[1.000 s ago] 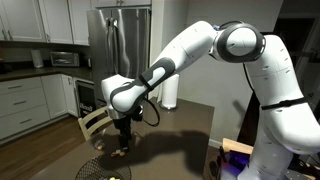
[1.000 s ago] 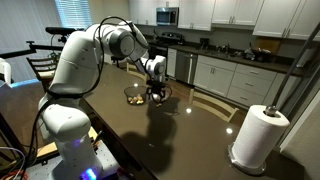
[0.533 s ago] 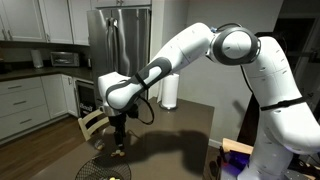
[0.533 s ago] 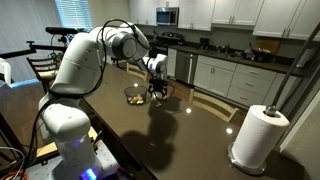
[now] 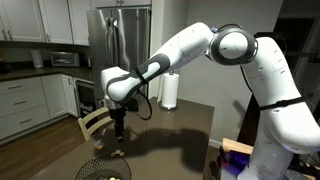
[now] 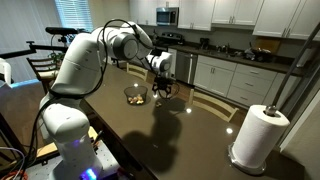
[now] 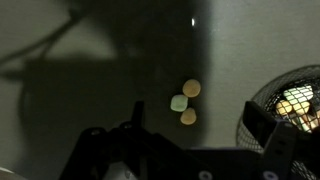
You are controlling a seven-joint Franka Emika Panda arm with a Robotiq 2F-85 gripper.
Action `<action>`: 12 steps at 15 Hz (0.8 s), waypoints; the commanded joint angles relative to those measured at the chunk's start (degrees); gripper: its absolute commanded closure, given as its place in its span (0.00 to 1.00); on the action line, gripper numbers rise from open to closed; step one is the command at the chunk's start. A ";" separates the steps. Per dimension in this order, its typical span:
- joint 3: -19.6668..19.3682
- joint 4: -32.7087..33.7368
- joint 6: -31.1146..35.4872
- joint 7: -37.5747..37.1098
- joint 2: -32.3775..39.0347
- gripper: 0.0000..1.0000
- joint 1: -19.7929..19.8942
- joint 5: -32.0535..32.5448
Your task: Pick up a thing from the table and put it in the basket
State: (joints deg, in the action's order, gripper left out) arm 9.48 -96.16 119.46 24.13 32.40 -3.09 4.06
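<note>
Tool point(image 5: 120, 140) hovers, jaws apart, empty, above small round yellowish pieces point(image 7: 179, 103) on dark glossy wooden surface point(image 7: 80, 80), beside round black wire-mesh basket point(image 7: 291, 100). Pick step pending; next: descend centred, close on one piece.

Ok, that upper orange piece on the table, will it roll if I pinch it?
Probably light: the orange piece looks tiny beside the basket. Its round outline suggests it may roll on the glossy table. It sits close against the pale green piece, so that likely shifts too.
</note>
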 commanded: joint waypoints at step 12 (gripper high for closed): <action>-0.01 6.79 -3.53 3.29 7.46 0.00 0.34 -2.87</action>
State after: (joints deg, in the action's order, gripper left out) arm 9.60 -90.72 115.30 27.78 38.37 -2.37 0.55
